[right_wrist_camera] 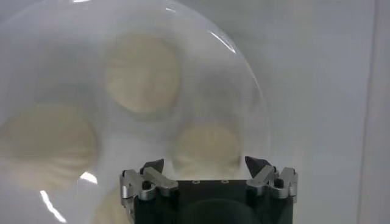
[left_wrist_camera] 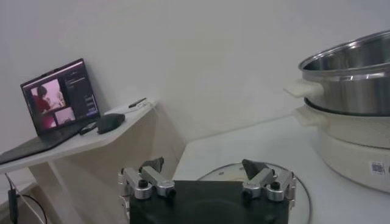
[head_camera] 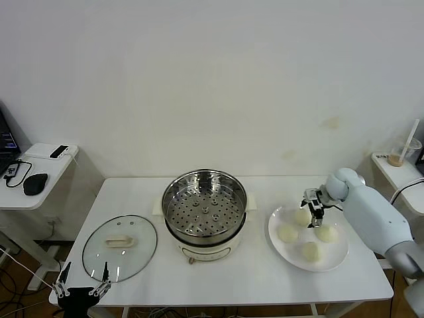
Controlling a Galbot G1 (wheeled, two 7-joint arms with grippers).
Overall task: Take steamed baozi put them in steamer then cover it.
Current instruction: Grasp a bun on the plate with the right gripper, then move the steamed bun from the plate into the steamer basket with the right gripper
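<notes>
Four cream-white baozi lie on a white plate [head_camera: 334, 260] at the table's right: one at the back [head_camera: 302, 216], one left [head_camera: 287, 233], one right [head_camera: 326, 232], one in front [head_camera: 311, 251]. My right gripper [head_camera: 313, 209] is open and hovers just above the back baozi [right_wrist_camera: 206, 145]; the others show in the right wrist view [right_wrist_camera: 142, 73] [right_wrist_camera: 46, 146]. The steamer [head_camera: 205, 213] stands open at the table's middle, its perforated tray bare. The glass cover [head_camera: 120, 246] lies flat at the left. My left gripper [head_camera: 82, 285] is open, raised at the table's front left edge.
A side table [head_camera: 36, 173] with a mouse and laptop stands at the far left, and it also shows in the left wrist view [left_wrist_camera: 91, 139]. A shelf with a cup and straw [head_camera: 404, 151] is at the far right. The steamer's pot [left_wrist_camera: 353, 91] fills the left wrist view's edge.
</notes>
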